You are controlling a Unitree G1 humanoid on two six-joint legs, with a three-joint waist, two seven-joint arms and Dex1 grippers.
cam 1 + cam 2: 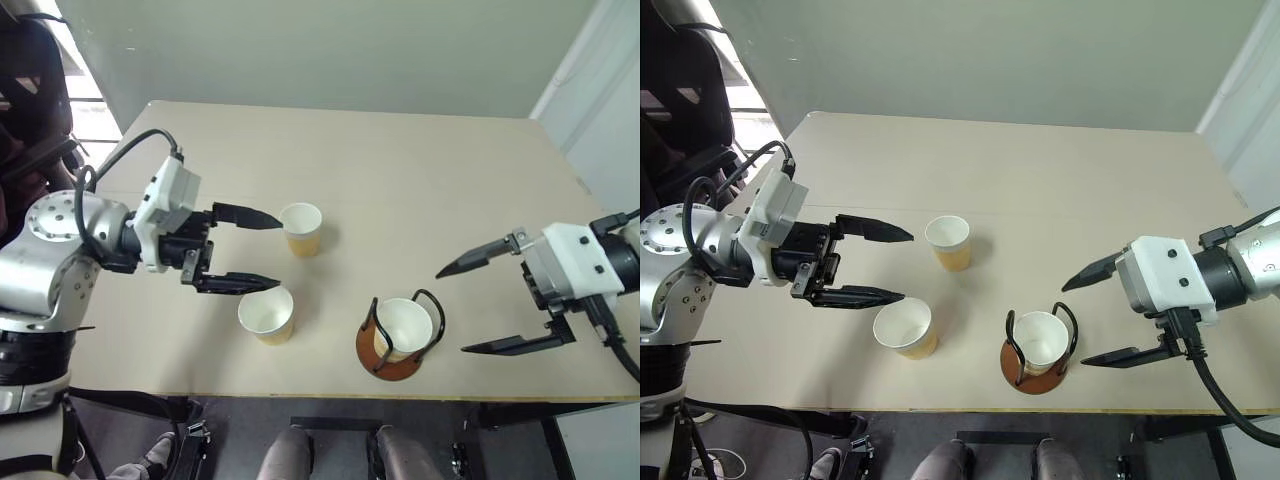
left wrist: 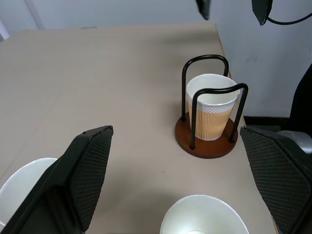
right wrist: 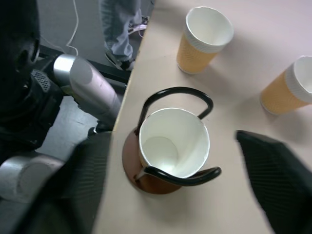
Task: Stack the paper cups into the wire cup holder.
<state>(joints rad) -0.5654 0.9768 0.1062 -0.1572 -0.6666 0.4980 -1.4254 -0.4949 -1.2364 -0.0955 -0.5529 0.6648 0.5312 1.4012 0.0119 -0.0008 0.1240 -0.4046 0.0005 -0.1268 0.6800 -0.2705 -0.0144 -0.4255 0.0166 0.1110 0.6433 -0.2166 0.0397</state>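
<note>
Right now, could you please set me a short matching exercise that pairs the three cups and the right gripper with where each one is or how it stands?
Things
1. far cup
2. near cup
3. third cup
4. right gripper

Places or states
A. stands inside the wire holder
B. open and empty, beside the holder
C. on the table, at the tip of the left gripper's upper jaw
D. on the table, just below the tip of the left gripper's lower jaw

Pairs: 1-C, 2-D, 3-A, 4-B
</note>
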